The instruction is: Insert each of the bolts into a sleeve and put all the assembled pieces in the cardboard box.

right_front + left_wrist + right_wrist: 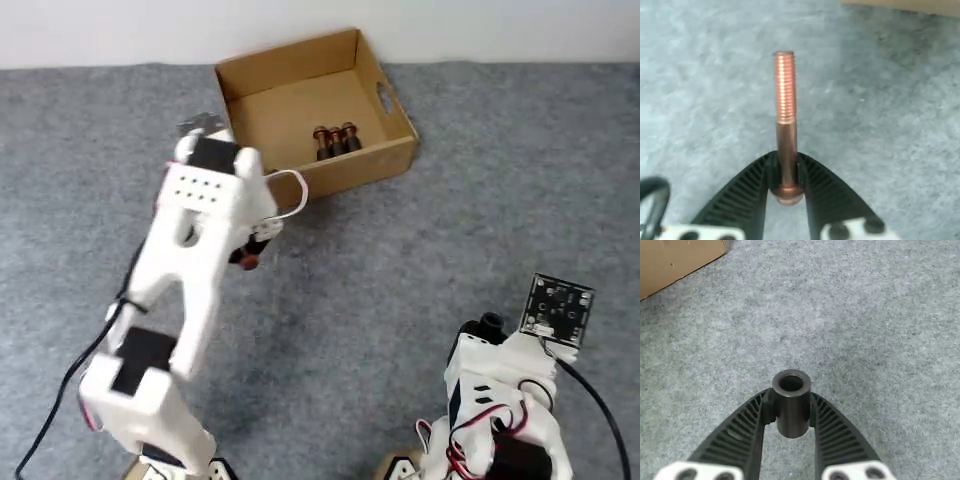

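My left gripper (pixel 785 167) is shut on a copper bolt (pixel 785 110), gripping the shank near the head, with the threaded end pointing away over the grey carpet. From above, this gripper (pixel 252 248) hangs just in front of the cardboard box (pixel 395 158), off its near left corner. My right gripper (pixel 790 399) is shut on a black sleeve (pixel 791 402) whose open bore faces the camera. The right arm (pixel 500 390) sits at the near right of the table. Three assembled pieces (pixel 335 140) lie side by side inside the box.
Grey carpet covers the table. A box wall (pixel 675 260) shows in the right wrist view, and a strip of the box (pixel 900 4) lies beyond the bolt in the left wrist view. A white cable loop (pixel 295 190) hangs by the box's front wall.
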